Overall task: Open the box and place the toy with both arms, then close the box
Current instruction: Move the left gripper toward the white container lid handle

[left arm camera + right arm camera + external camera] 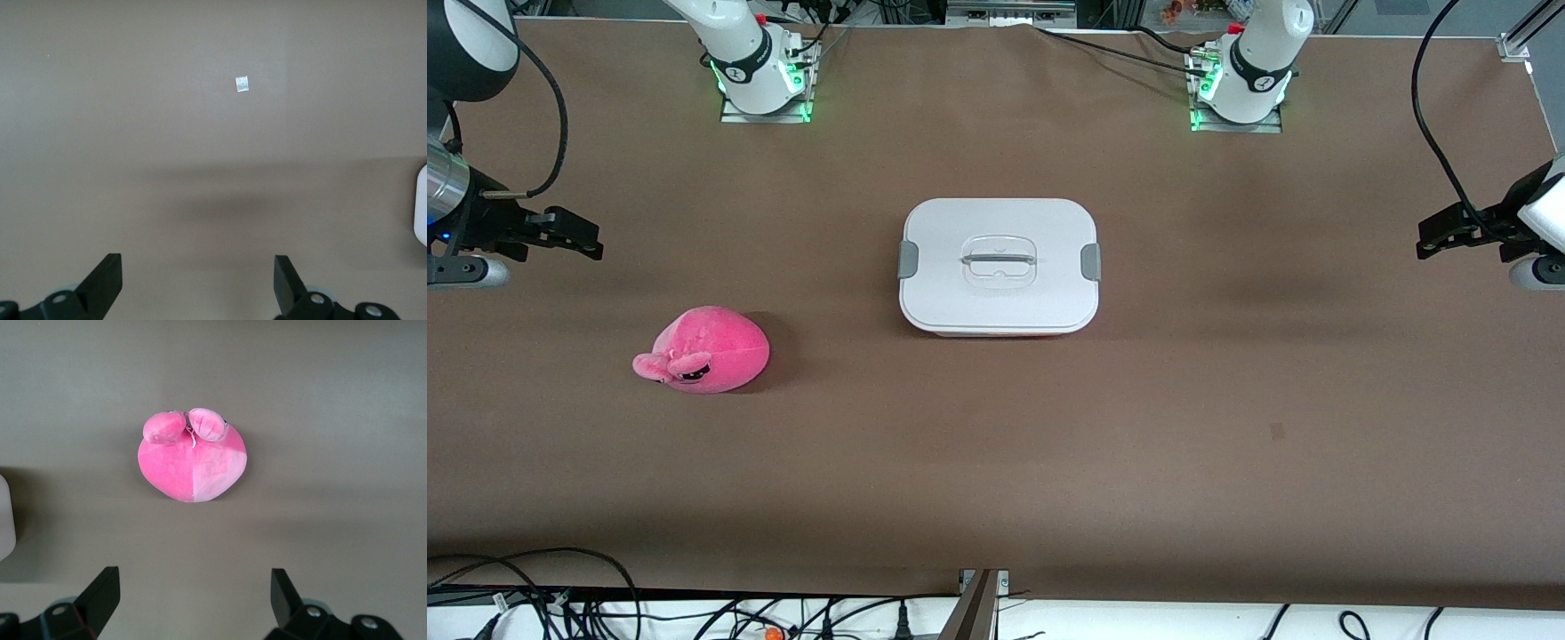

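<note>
Box (999, 266) sits mid-bench (1049, 444), lid on, clips down; nothing is started. The toy (707, 349) lies nearer the camera, toward my right arm's end. My right claw (560, 233) hangs released above the bench edge there, my left claw (1458, 233) released at its own end. Next, I judge, my left arm reaches for the box.

Left white jointed arm's black two-finger pincer (1424, 238) hangs over the brown surface (996, 444) at its left-arm end, fingers (105, 283) spread wide. Right black two-finger pincer (594, 242) hangs over the right-arm end, fingers (101, 597) likewise apart. Both empty.
</note>
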Controlling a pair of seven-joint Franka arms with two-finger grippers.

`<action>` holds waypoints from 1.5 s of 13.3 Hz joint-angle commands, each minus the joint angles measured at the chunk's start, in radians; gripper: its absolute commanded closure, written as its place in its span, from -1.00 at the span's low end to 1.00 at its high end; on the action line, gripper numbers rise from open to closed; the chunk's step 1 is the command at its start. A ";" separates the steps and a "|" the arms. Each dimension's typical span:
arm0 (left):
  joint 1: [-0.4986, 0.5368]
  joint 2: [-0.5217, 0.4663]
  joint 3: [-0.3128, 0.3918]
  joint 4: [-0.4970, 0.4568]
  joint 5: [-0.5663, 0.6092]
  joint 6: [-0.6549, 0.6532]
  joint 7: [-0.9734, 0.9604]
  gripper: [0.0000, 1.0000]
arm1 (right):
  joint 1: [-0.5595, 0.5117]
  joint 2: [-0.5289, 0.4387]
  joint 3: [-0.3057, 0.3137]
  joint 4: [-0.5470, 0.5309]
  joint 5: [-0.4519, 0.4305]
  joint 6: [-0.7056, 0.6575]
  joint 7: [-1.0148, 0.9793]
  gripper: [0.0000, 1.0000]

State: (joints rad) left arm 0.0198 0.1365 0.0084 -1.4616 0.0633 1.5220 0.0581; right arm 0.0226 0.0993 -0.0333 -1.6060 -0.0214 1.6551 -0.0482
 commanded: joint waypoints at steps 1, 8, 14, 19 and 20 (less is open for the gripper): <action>0.006 0.025 -0.001 0.041 -0.010 -0.026 -0.006 -1.00 | 0.003 -0.004 0.004 0.028 -0.009 -0.020 -0.015 -0.99; -0.015 0.032 -0.007 0.044 -0.011 -0.036 -0.008 -1.00 | 0.003 -0.004 0.004 0.025 -0.003 -0.023 -0.010 -0.99; -0.249 0.078 -0.008 0.047 -0.036 -0.026 0.000 -1.00 | 0.002 -0.003 -0.002 0.023 0.014 -0.037 -0.004 -1.00; -0.536 0.153 -0.015 0.092 -0.082 -0.022 0.002 -1.00 | 0.000 -0.003 -0.002 0.023 0.015 -0.035 -0.002 -0.99; -0.566 0.169 -0.015 0.092 -0.124 -0.022 0.003 -1.00 | 0.000 -0.001 -0.002 0.021 0.015 -0.037 -0.004 -0.99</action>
State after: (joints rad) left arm -0.4896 0.2596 -0.0250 -1.4155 -0.0050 1.5147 0.0471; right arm 0.0237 0.0980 -0.0324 -1.5943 -0.0170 1.6367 -0.0500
